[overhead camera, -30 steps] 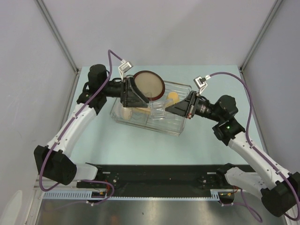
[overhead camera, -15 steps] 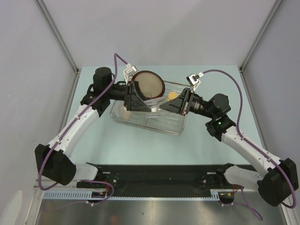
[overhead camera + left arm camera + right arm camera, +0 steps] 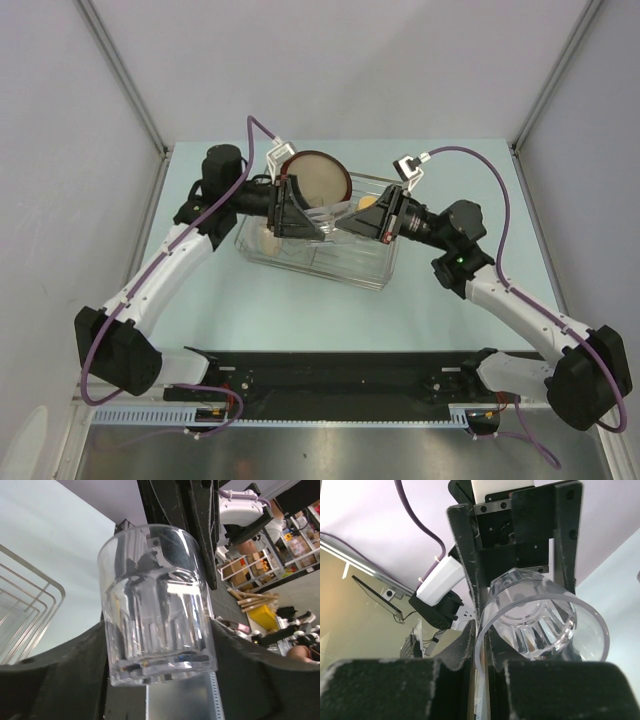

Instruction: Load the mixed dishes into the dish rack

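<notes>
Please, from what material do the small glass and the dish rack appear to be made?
The small clear glass is probably real glass, possibly hard clear plastic: it has glossy, see-through walls with vertical facets, a thick base and bright highlights. The dish rack looks like thin metal wire, silvery and shiny: its slim bent rods catch the light.

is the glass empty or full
Empty: the clear glass shows no contents through its walls, and the right wrist view looks into a bare inside.
</notes>
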{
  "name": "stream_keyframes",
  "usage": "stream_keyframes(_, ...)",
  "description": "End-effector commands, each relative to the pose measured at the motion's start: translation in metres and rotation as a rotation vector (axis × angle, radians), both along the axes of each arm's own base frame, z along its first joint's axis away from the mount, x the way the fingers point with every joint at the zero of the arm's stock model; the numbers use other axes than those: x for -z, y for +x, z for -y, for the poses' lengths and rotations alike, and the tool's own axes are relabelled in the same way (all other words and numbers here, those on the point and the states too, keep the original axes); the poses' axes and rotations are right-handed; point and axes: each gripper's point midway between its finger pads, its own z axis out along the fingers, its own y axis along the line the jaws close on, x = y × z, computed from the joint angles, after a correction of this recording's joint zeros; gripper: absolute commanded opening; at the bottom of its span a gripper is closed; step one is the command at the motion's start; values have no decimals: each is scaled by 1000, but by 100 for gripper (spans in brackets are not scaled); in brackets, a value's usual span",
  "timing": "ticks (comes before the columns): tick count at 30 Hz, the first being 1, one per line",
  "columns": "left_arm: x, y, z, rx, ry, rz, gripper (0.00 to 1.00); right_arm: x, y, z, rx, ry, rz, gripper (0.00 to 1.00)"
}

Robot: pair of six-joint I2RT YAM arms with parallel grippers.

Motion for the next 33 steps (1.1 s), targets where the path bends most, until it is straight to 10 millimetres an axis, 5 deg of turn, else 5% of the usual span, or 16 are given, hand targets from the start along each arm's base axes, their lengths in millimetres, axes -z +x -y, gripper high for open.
stream_keyframes(1,-2,0,2,5,-6,51,54,-23,-5,0,27,45,105,0)
stream_keyframes(4,0,5,1,-27,25,71,23,-19,-4,2,49,16,102,0)
stream_keyframes(7,-5,7,-1,-43,36,96,11,-11,-4,3,55,-18,97,0)
stream_keyframes(19,-42,34,-6,-144,45,200,7,36,0,1,80,-197,31,0)
stream_keyframes(23,-41,57,-8,-208,141,262,0,62,16,26,173,-302,-55,47)
stream_keyframes(25,-35,66,-8,-236,185,280,0,68,17,45,233,-350,-69,61)
stream_keyframes(27,-26,72,-6,-239,240,300,0,73,21,67,309,-383,-90,99)
stream_keyframes(32,-4,75,5,-205,409,411,0,47,23,118,486,-333,-64,100)
stream_keyframes(33,14,76,19,-161,469,415,0,41,22,127,529,-322,-60,100)
